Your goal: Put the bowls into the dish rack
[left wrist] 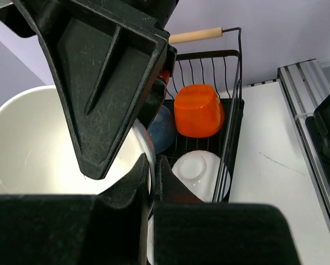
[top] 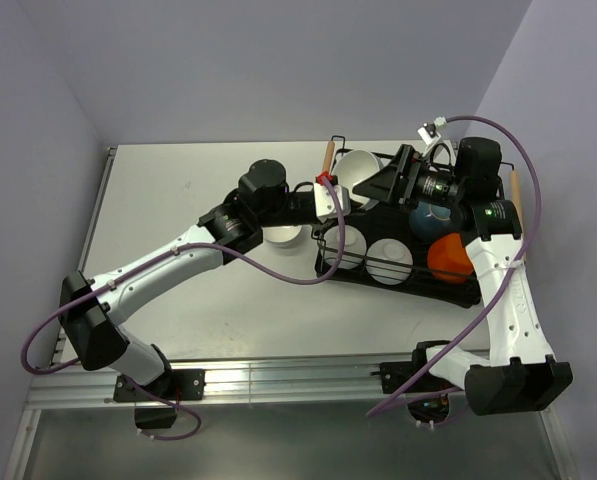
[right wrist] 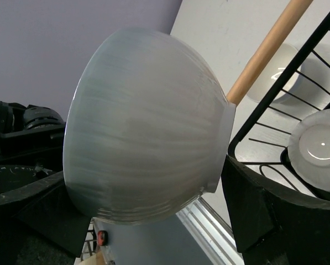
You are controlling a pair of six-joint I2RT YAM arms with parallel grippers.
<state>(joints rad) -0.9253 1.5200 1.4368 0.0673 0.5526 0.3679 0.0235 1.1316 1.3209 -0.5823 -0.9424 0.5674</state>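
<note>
— Over the far-left corner of the dish rack [top: 448, 293], seen from above, what does the left claw [top: 338, 195] have?

— A held white bowl [top: 358, 165], just beyond its tips. The right claw [top: 378, 185] faces it from the opposite side. Nearer the arm bases than both claws, inside the rack, sit a blue bowl [top: 433, 215], an orange bowl [top: 448, 258] and two more white bowls [top: 343, 245] [top: 388, 260]. A loose white bowl [top: 283, 235] rests on the surface [top: 178, 190] under the left arm.

— And the left wrist view?

— The left claw [left wrist: 131, 168] is narrowed onto the held white bowl [left wrist: 32, 149], one finger inside, one outside, with the rim pinched between. Past it stand the blue bowl [left wrist: 163, 130], the orange bowl [left wrist: 198, 110] and an upturned white bowl [left wrist: 200, 171], all inside the rack wires [left wrist: 234, 99].

— The right wrist view?

— The held white bowl [right wrist: 148, 121] fills the space between the right claw's [right wrist: 148, 215] wide-set fingers, rim against one of them. Whether they actually grip it, I cannot tell. Beyond runs the rack's wooden handle [right wrist: 264, 49].
</note>
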